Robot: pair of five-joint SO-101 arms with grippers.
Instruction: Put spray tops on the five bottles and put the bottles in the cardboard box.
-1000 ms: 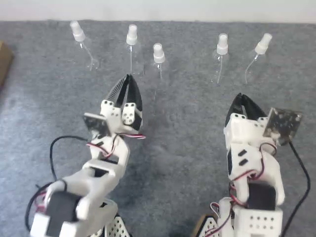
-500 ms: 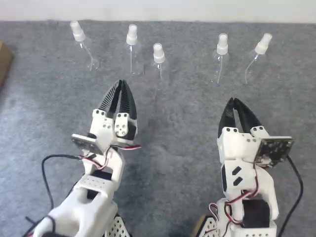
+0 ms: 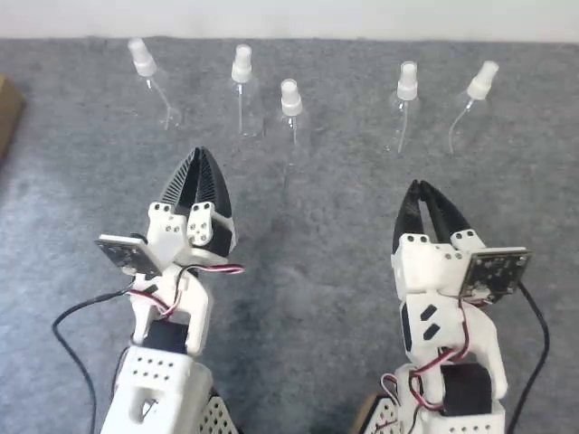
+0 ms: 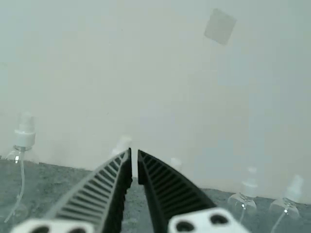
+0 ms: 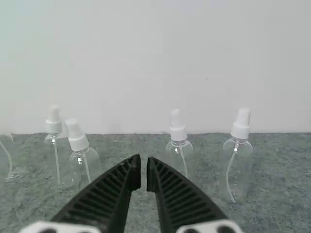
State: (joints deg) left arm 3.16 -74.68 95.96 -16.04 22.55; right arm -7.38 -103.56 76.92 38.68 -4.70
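Observation:
Five clear bottles with white spray tops stand upright in a loose row at the back of the grey mat: the far-left bottle [image 3: 147,86], the second [image 3: 242,89], the middle one [image 3: 291,110], the fourth [image 3: 404,101] and the far-right one [image 3: 472,104]. My left gripper [image 3: 200,153] [image 4: 134,153] is shut and holds nothing, well short of the second and middle bottles. My right gripper [image 3: 417,185] [image 5: 143,158] is also shut and holds nothing, nearer than the fourth bottle [image 5: 178,141]. A corner of the cardboard box [image 3: 7,113] pokes in at the left edge.
Bare grey mat [image 3: 317,226] lies between the two arms and in front of the bottle row. A pale wall [image 5: 155,58] rises right behind the bottles.
Both arms have drawn back from the bottle row toward the near edge, the left one also swinging left. Both grippers stayed shut. The bottles have not moved.

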